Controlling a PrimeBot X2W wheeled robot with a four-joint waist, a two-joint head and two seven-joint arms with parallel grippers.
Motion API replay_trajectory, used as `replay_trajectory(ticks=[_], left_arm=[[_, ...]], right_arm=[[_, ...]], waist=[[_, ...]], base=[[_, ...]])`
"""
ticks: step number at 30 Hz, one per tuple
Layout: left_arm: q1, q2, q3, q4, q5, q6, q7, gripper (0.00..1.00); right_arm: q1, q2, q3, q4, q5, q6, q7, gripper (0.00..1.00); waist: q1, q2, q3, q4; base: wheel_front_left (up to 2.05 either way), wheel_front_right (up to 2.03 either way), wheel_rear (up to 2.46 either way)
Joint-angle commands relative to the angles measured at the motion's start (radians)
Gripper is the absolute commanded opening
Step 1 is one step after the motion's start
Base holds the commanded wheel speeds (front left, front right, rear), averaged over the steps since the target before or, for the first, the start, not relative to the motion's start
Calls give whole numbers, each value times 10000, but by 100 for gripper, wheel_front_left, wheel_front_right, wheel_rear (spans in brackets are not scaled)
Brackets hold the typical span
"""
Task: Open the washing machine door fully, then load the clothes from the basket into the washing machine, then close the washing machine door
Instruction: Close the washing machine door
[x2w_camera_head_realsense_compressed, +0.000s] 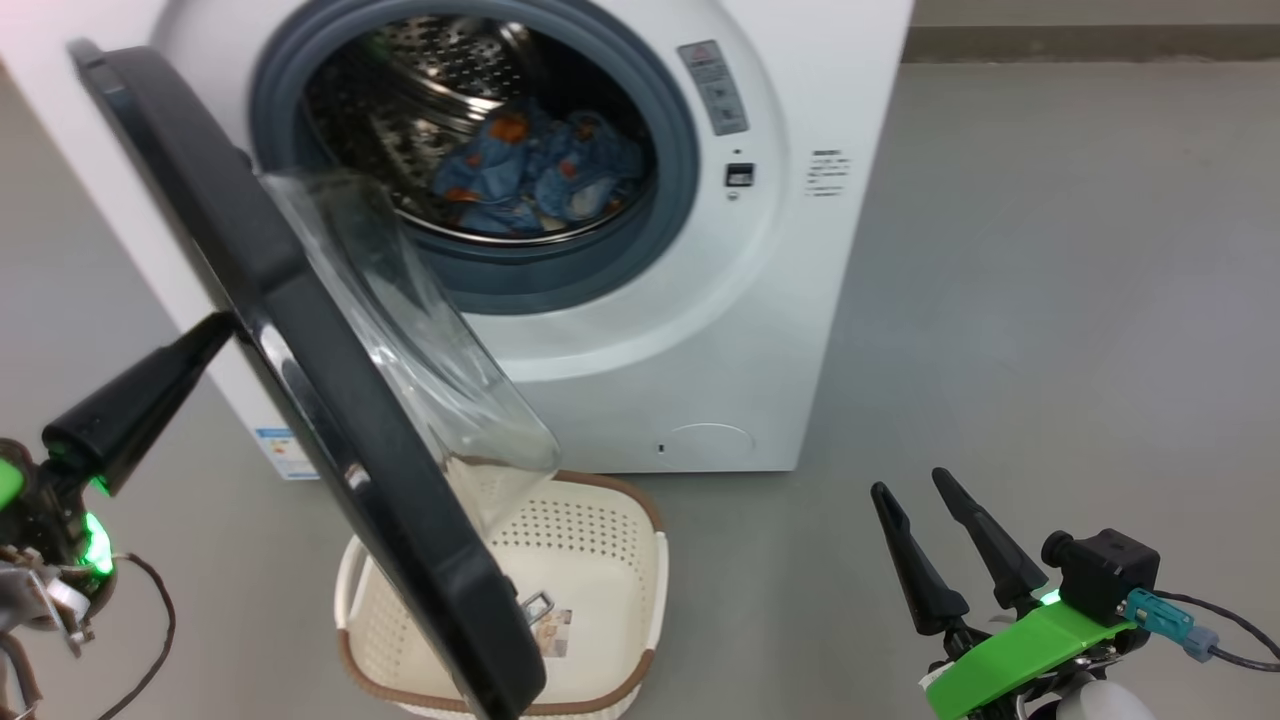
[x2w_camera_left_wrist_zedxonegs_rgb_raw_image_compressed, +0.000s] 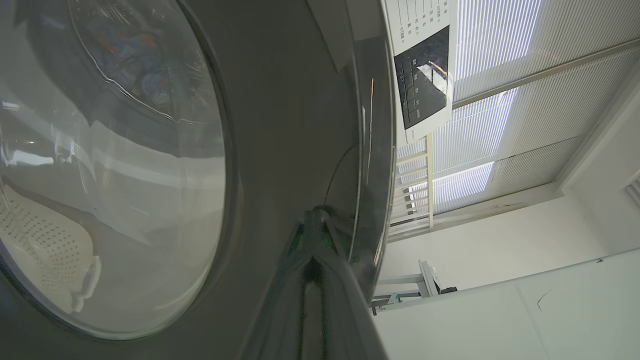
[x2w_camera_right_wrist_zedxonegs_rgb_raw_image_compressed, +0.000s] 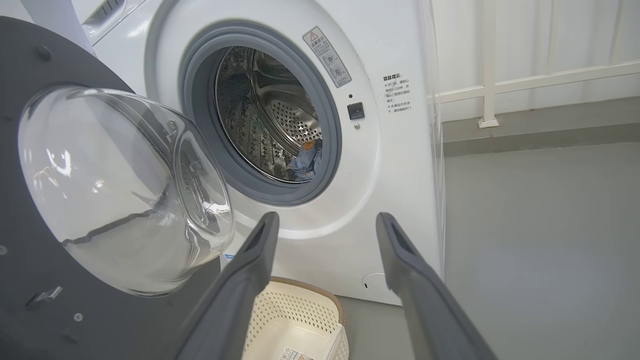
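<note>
You see the washing machine (x2w_camera_head_realsense_compressed: 720, 330), a white front-loader with a grey gasket and a perforated steel drum. Its door (x2w_camera_head_realsense_compressed: 330, 400) is swung out on the left hinge, glossy black rim nearly edge-on to you and clear glass bowl bulging toward the opening. The clothes (x2w_camera_head_realsense_compressed: 540, 170), a crumpled light blue bundle with orange figures, lie low in the drum. The cream perforated basket (x2w_camera_head_realsense_compressed: 620, 560) with its brown rim sits on the floor just before the machine and looks empty, though the door hides part of it.
</note>
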Motion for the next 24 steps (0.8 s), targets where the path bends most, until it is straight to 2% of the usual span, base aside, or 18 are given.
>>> replay_trajectory(ticks=[1,13,24], left_arm=[[-554,203,260,-185,110,-108,-55,0],[-1230,-197,48,492,481,-538,-708,0],[-1889,-318,-34,1247,888,-992,-1273,0]], right_arm=[[-205,-36,173,-274,30,16,-49,100],[-348,-46,77,-361,-12,16,-49,100],[-448,23,-8,-426,-37,16,-49,100]], waist=[[0,-1,70,-340],[0,-1,421,-1495],[0,-1,793,-2450]], base=[[0,0,0],[0,0,0],[0,0,0]])
